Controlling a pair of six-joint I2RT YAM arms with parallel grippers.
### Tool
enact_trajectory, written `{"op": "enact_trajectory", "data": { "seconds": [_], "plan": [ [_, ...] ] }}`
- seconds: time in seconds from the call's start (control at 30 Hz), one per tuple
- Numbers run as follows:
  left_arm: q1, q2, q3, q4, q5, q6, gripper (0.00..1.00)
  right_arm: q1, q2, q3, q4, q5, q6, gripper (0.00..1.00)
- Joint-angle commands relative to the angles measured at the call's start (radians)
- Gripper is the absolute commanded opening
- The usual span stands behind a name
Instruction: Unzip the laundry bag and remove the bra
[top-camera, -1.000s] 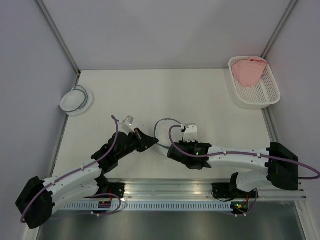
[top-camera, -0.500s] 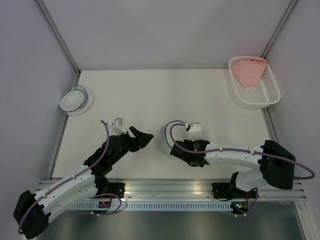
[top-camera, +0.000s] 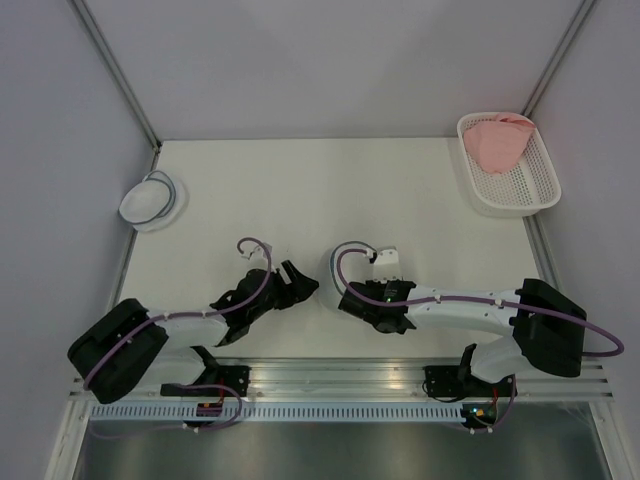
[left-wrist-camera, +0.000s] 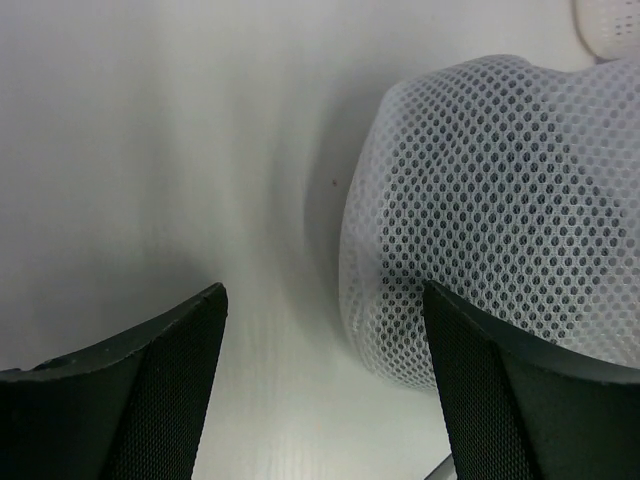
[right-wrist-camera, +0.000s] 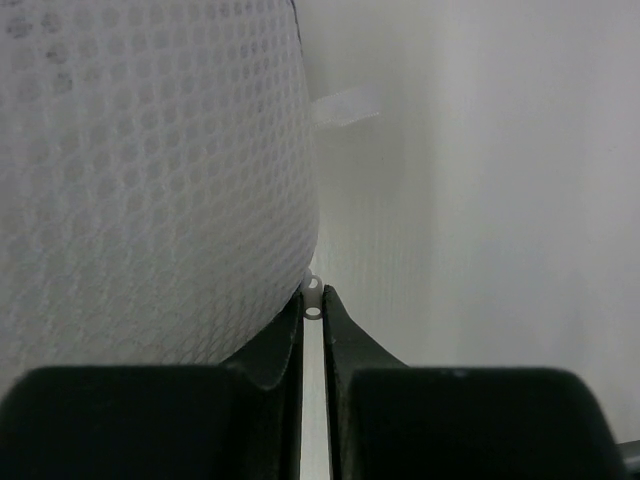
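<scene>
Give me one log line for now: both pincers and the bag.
left pincer: open, beside laundry bag | right pincer: shut on zipper pull | zip state: cannot tell

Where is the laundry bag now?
The laundry bag lies front-centre on the table in the top view, partly under the right gripper, with the left gripper just to its left.

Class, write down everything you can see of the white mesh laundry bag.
The laundry bag is a rounded dome of white honeycomb mesh with something dark showing through it. It rests on the white table. The right gripper is shut on a small white tab at its edge. The open left gripper sits beside it.
</scene>
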Motion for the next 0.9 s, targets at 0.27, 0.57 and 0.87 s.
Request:
{"op": "enact_trajectory", "data": {
  "seconds": [0.27,0.57,0.87],
  "plan": [
    [0.005,0.354,0.083,0.524,0.275,-0.018,0.22,-0.004,-0.079,-0.037,0.083,-0.047,-0.078,0.0],
    [0.028,0.453,0.017,0.82,0.333,-0.121,0.02,-0.006,-0.125,-0.046,0.045,-0.013,-0.011,0.0],
    [0.03,0.134,0.018,0.31,0.255,-0.009,0.02,0.002,-0.185,0.115,-0.297,0.105,0.151,0.98]
  ]
}}
